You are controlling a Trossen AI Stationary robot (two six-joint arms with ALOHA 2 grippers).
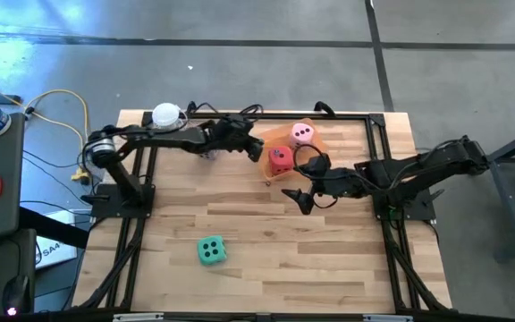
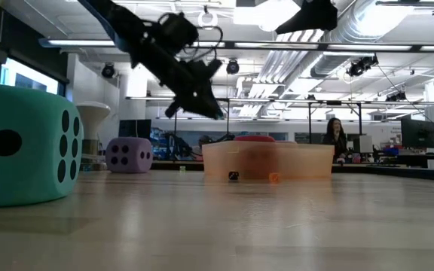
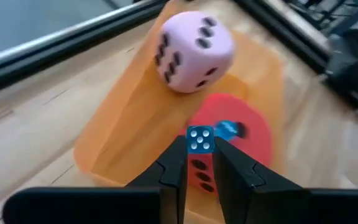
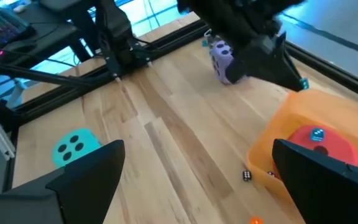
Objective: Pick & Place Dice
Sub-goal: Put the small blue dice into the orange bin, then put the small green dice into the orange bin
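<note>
The left claw, clenched on a tiny blue die, hangs at the left edge of the orange tray holding the red die and pink die, off which it could bounce out.

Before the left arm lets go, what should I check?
1. Left claw shut on the small blue die: ok.
2. Held die over the orange tray: not ok; it hangs at the tray's left edge.
3. Landing room in the tray: cannot tell; the red die and pink die fill much of it.
4. Right claw open and outside the tray: ok.
5. All big dice in the tray: not ok; the green die and purple die sit on the table.
</note>
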